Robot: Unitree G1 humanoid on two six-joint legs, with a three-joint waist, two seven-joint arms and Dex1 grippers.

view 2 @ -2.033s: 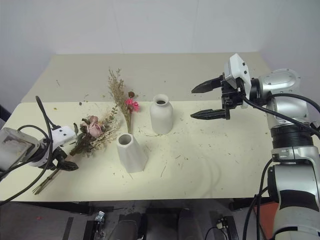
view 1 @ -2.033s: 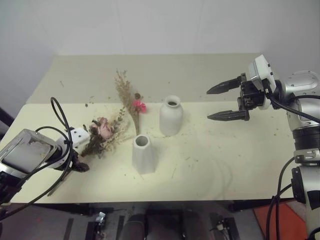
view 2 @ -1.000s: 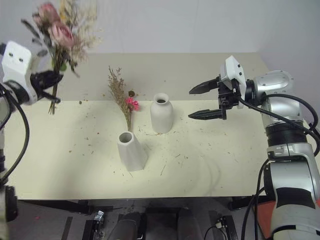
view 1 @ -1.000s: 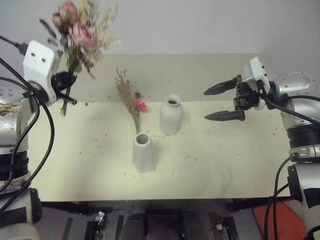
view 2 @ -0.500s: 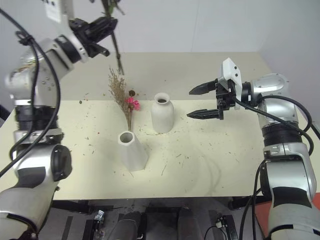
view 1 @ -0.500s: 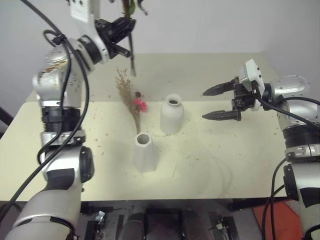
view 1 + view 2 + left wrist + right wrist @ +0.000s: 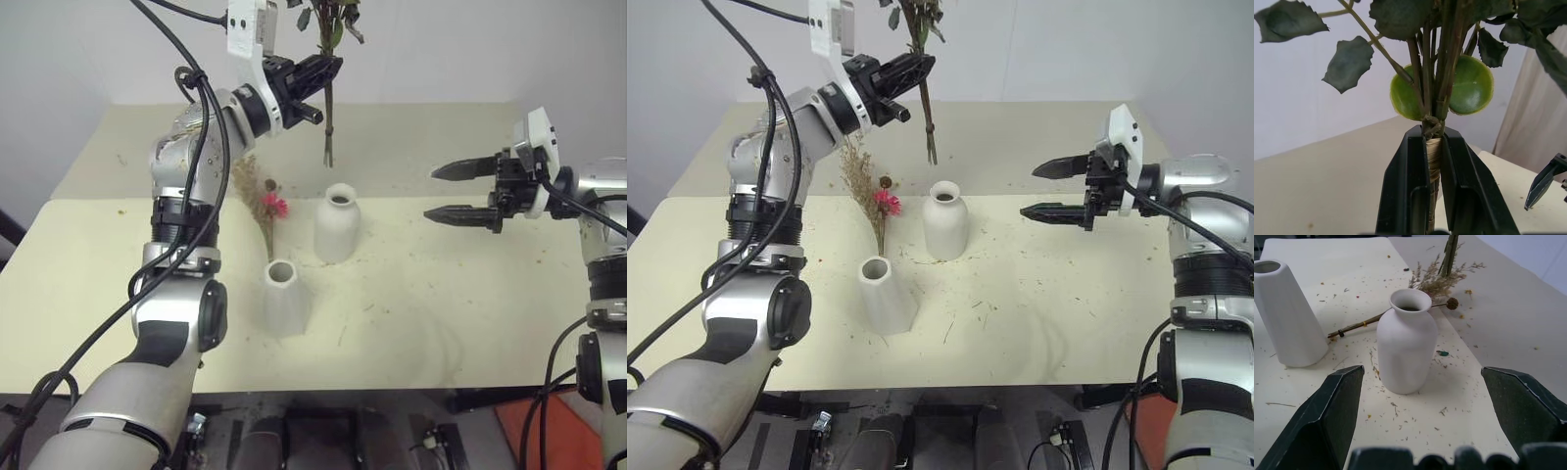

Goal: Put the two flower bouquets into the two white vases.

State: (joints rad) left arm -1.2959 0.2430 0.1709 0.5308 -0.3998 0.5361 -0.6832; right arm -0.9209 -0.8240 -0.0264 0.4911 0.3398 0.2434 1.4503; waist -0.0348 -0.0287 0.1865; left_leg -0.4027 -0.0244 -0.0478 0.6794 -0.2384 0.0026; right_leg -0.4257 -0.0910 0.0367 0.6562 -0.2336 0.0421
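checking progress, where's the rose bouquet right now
In the left eye view the rose bouquet hangs stems down in the left pincer, raised over the table's far side just behind the rounded vase.

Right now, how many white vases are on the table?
2. The rounded vase stands near the table's middle; the angular vase stands nearer the front edge, beside the dried sprigs. Neither holds flowers yet.
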